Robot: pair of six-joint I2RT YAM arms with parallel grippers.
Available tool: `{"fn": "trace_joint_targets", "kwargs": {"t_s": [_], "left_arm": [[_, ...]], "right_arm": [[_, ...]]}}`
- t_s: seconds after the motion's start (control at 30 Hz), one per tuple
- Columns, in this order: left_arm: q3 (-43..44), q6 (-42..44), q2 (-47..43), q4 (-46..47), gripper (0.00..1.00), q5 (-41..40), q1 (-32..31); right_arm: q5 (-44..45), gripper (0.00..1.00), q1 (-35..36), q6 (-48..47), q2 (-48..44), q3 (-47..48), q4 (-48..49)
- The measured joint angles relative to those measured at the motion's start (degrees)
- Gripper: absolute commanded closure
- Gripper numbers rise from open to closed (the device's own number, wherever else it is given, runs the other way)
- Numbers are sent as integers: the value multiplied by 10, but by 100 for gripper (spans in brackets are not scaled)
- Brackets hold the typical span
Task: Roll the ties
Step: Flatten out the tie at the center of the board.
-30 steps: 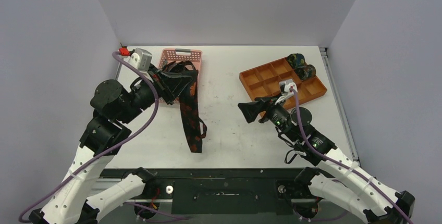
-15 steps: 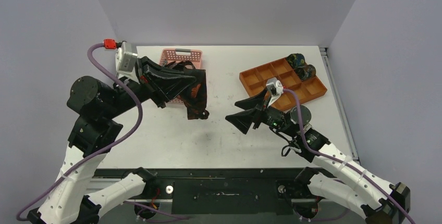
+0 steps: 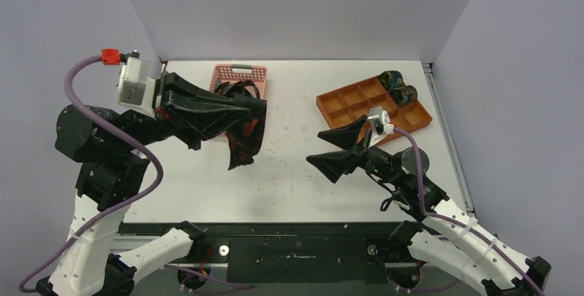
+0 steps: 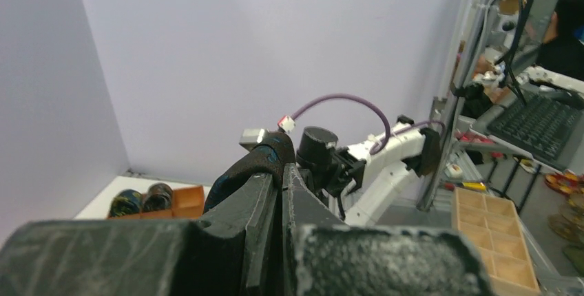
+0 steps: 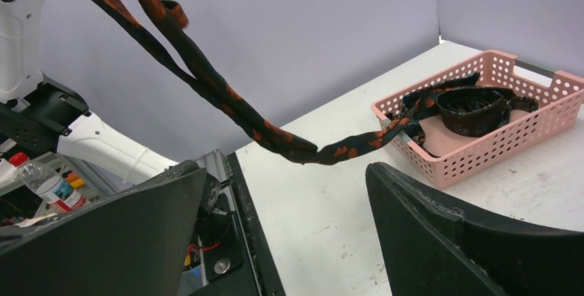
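My left gripper [image 3: 259,107] is raised above the table and shut on a dark tie with orange-red motifs [image 3: 242,146]. The tie hangs doubled from the jaws, clear of the table, and trails back into the pink basket [image 3: 238,72]. In the left wrist view the fabric [image 4: 256,161] bulges out over the shut jaws of my left gripper [image 4: 282,169]. My right gripper [image 3: 330,150] is open and empty, to the right of the hanging tie. In the right wrist view the tie [image 5: 206,84] sags ahead of the spread fingers of my right gripper [image 5: 289,220]. Two rolled ties [image 3: 397,87] sit in the orange tray [image 3: 324,101].
The pink basket [image 5: 506,138] holds another coiled dark tie [image 5: 474,108]. The orange compartment tray stands at the back right, just behind my right arm. The table's near edge and a black base rail [image 5: 241,220] show below my right gripper.
My left gripper has risen and swung toward the front with the tie, lifting its loose end off the table. My right gripper's jaws remain spread wide and it stays facing the tie.
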Motion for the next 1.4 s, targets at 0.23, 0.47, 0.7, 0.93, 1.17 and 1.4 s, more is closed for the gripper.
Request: {"fn": "trace_joint_targets", "kwargs": {"t_s": [0.23,0.47,0.7,0.93,1.17,1.4], "left_arm": [[43,-28,-5,63,100,-133,1],[143,-136,49,158,100,-267,1],[393,-243,202,190,100,-275,-25],[466,-286,258,188,100,-272,-57],[455,-287,260,156,100,-269,-59],[398,-265,233,127,100,-268,-59]], "right_arm": [[15,10,0,5,18,0,15],[42,10,0,2,10,0,21],[79,10,0,-24,-12,16,-6],[70,10,-1,-28,-8,43,-3],[-40,10,43,37,116,98,123],[-73,10,147,46,214,158,168]]}}
